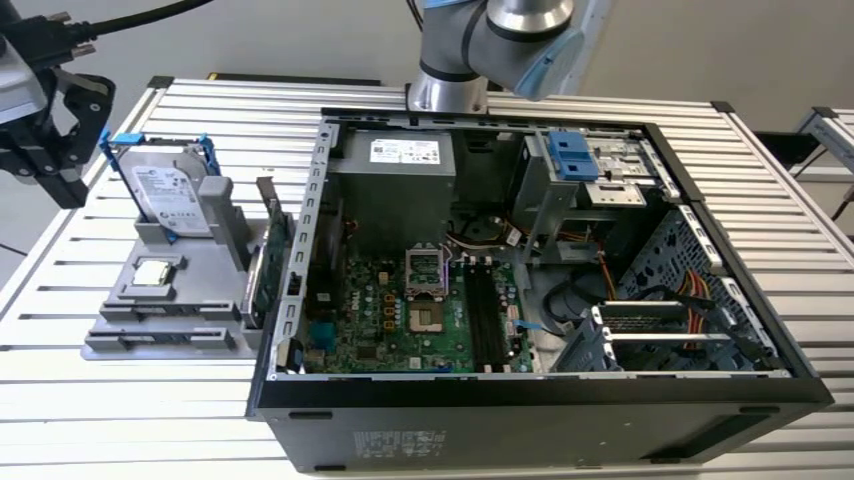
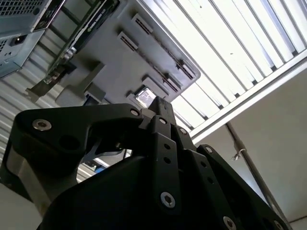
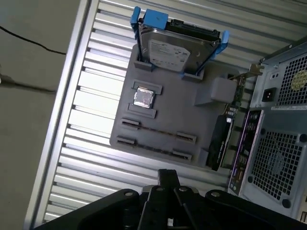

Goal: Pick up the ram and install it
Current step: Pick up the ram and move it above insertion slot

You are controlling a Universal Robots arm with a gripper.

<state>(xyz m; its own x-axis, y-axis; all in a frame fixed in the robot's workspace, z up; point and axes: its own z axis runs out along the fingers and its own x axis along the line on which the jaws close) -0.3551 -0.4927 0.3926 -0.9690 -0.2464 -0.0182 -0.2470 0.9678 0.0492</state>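
At the exterior view's left, near the edge of the slatted desk (image 3: pixel 91 103), the black tool (image 3: pixel 168 176) hangs pressed together. Beyond it a grey holder (image 3: pixel 192 120) carries a small square chip (image 3: pixel 143 97), a green card (image 3: pixel 221 143) on edge and, farthest, a hard drive (image 3: pixel 177 50). Where the ram sits I cannot tell: the holder's long slots (image 3: pixel 156 132) show as thin dark lines, as do the memory slots (image 1: pixel 485 315) in the open computer case (image 1: pixel 534 425).
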